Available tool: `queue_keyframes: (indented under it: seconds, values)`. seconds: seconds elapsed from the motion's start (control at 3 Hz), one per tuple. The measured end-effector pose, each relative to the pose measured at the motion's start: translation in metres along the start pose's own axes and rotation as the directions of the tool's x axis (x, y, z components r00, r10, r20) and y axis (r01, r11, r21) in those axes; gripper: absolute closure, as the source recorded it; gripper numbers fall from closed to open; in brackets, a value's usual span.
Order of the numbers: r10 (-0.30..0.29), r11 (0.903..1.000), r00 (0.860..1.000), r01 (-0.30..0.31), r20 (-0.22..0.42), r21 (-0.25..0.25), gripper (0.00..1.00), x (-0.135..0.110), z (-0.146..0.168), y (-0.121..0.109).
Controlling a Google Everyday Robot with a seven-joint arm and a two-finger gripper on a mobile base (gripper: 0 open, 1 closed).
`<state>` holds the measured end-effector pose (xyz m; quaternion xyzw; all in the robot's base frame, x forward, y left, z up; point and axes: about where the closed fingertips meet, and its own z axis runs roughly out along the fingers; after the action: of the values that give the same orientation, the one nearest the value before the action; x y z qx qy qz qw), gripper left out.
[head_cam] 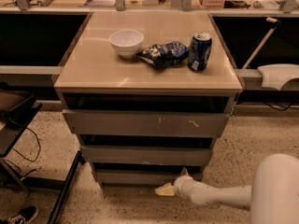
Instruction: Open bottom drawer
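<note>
The bottom drawer [135, 176] is the lowest, narrowest grey front of the cabinet, just above the floor, with a dark gap above it. The middle drawer front [145, 155] and the wide scratched top front [145, 124] sit above it. My gripper [169, 185] is at the end of my white arm [215, 195], low near the floor, at the bottom drawer's right front corner. One tan fingertip points up at the drawer's top edge and another lies near the floor.
On the cabinet top [93, 69] stand a white bowl [126, 42], a blue chip bag [163, 53] and a blue can [200, 51]. A black stand [65, 185] and a shoe [18, 215] are at the lower left. Speckled floor [131, 206] lies in front.
</note>
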<state>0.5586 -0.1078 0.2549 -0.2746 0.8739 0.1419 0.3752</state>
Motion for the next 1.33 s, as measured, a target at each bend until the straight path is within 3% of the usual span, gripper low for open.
queue_keyframes:
  seconds: [0.33, 0.67, 1.0, 1.33]
  values:
    - [-0.03, 0.9995, 0.999, 0.03, 0.037, -0.012, 0.0, 0.003, 0.027, -0.007]
    - [-0.057, 0.9984, 0.997, 0.057, 0.053, 0.003, 0.0, -0.004, 0.033, -0.018]
    - [-0.069, 0.9976, 0.997, 0.068, 0.047, 0.008, 0.0, -0.005, 0.036, -0.019]
    - [-0.14, 0.989, 0.99, 0.139, 0.011, 0.05, 0.0, -0.007, 0.044, -0.025]
